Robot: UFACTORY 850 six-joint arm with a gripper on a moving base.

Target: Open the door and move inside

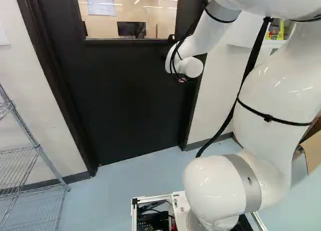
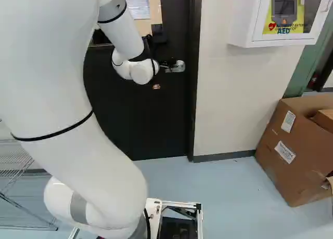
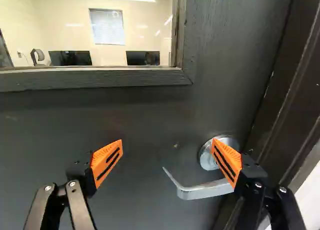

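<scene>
- Pale blue floor (image 1: 123,196) runs from the moving base (image 1: 181,206) to the foot of the door, looking hard and smooth enough for rolling.
- Above the base, the white arm (image 1: 271,85) reaches ahead to the latch side of the door.
- At its end the gripper (image 3: 167,144) is released, its fingers spread wide with nothing grasped between them; whether one orange pad (image 3: 227,162) touches the metal, I cannot tell.
- Just ahead of the fingers is the lever handle (image 3: 206,190), its free end lying between them and its root near the round rose (image 3: 206,158), partly hidden by one finger.
- As a hold, the straight stretch short of the curled tip seems best: far enough from the pivot for easy turning, without slipping off the end.
- Bare metal will probably feel rigid and rather slippery, with a spring pushing back; little risk of breaking it, more of the pads sliding. Ribbed pads should help, and the wrist ought to follow the lever's arc downward.
- Behind it the dark door (image 3: 145,112) is closed, broad and likely heavy, so a slow, steady drive from the base would suit it better than a jerk of the wrist.
- Deep beside it, the dark frame (image 3: 282,97) hints at a push inward, though no hinges show; knuckles could catch there.
- Beyond the window (image 3: 107,37) lies a lit room with monitors (image 3: 70,58), the place to enter.
</scene>
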